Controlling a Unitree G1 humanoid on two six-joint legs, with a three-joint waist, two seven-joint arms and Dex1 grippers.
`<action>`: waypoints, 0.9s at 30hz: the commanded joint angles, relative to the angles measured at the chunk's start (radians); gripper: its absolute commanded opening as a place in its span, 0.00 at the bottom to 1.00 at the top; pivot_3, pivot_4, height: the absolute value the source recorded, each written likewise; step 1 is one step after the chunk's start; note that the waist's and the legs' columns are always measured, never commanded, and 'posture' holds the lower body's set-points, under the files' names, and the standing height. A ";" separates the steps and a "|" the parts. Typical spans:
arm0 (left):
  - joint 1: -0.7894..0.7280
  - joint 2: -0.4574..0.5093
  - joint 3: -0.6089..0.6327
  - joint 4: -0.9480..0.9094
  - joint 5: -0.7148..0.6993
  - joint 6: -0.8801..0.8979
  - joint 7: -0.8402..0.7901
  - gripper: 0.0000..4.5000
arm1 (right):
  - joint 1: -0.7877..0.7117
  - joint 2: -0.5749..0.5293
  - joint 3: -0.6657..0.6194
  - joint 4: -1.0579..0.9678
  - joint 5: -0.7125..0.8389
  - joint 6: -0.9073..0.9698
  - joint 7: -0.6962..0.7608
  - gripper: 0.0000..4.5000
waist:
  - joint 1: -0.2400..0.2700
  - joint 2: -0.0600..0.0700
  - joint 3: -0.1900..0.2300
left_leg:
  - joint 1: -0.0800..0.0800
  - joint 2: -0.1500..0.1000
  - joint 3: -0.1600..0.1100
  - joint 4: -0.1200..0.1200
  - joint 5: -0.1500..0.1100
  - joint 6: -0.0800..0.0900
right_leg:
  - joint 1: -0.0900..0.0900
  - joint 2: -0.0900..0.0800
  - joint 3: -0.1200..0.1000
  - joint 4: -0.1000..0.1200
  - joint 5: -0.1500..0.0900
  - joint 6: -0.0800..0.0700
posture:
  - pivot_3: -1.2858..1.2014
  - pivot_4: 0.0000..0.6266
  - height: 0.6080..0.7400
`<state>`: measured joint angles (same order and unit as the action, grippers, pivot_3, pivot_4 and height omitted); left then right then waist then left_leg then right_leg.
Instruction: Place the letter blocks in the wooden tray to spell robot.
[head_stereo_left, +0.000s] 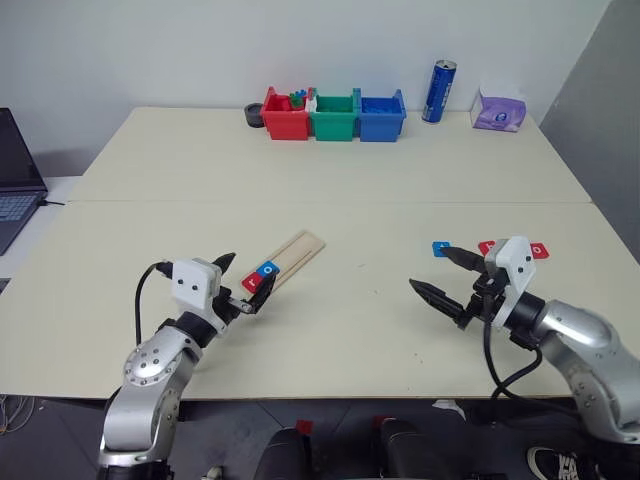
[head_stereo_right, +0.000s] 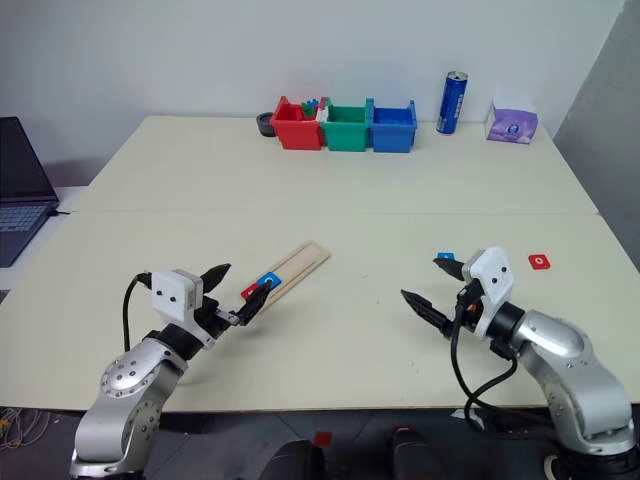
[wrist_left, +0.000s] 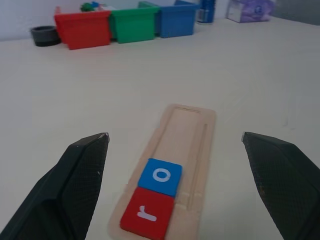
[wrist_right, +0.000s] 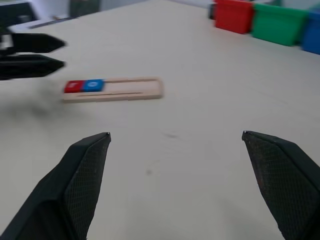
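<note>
Pale table (head_stereo_left: 330, 330), wooden tray (wrist_left: 192, 125) w/ red "r" (wrist_left: 148, 213) + blue "o" (wrist_left: 161, 176), both grippers (head_stereo_left: 240, 285) (head_stereo_left: 440, 275) spread wide, empty

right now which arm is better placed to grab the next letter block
Right. The right gripper is open and empty, close to the three loose blocks, while the left gripper hovers open over the wooden tray, which already holds r and o.

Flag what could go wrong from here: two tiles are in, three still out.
1. The wooden tray lies loose and skewed on the table; a nudge from the open left gripper may shift it.
2. The loose tiles sit behind the open right gripper, partly hidden, so the wrong letter may get picked.
</note>
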<state>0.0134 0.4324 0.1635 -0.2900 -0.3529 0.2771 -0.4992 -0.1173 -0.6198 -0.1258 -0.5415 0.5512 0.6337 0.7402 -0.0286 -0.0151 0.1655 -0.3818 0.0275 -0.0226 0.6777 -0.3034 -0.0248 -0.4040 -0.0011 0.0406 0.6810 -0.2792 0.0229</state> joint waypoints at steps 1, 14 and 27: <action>-0.037 0.043 0.022 0.025 -0.011 -0.013 -0.053 1.00 | -0.045 -0.039 0.022 0.001 0.067 0.025 0.086 1.00 | 0.000 0.000 0.000 | 0.000 0.000 0.000 0.000 0.000 0.000 | 0.000 0.000 0.000 0.000 0.000 0.000 | 0.52 0.24 1.00; -0.138 0.067 -0.042 0.141 0.041 -0.027 -0.104 1.00 | -0.098 -0.053 0.065 0.018 0.080 0.039 0.096 1.00 | 0.001 -0.001 0.000 | -0.001 0.001 0.000 0.000 0.000 0.000 | 0.000 -0.002 0.001 0.000 0.000 0.000 | 0.52 0.24 1.00; -0.157 0.084 -0.058 0.236 0.044 0.027 -0.144 1.00 | -0.091 -0.072 0.048 -0.003 0.095 0.067 0.081 1.00 | 0.002 -0.001 0.001 | -0.001 0.002 0.000 0.000 0.000 0.000 | 0.000 -0.002 0.000 0.000 0.000 0.000 | 0.52 0.24 1.00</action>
<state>-0.1405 0.5023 0.0988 -0.0523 -0.3079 0.3019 -0.6298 -0.2074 -0.6817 -0.0554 -0.5055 0.6238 0.7050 0.8255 -0.0270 -0.0160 0.1660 -0.3826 0.0290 -0.0228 0.6777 -0.3034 -0.0248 -0.4043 -0.0027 0.0410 0.6808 -0.2791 0.0229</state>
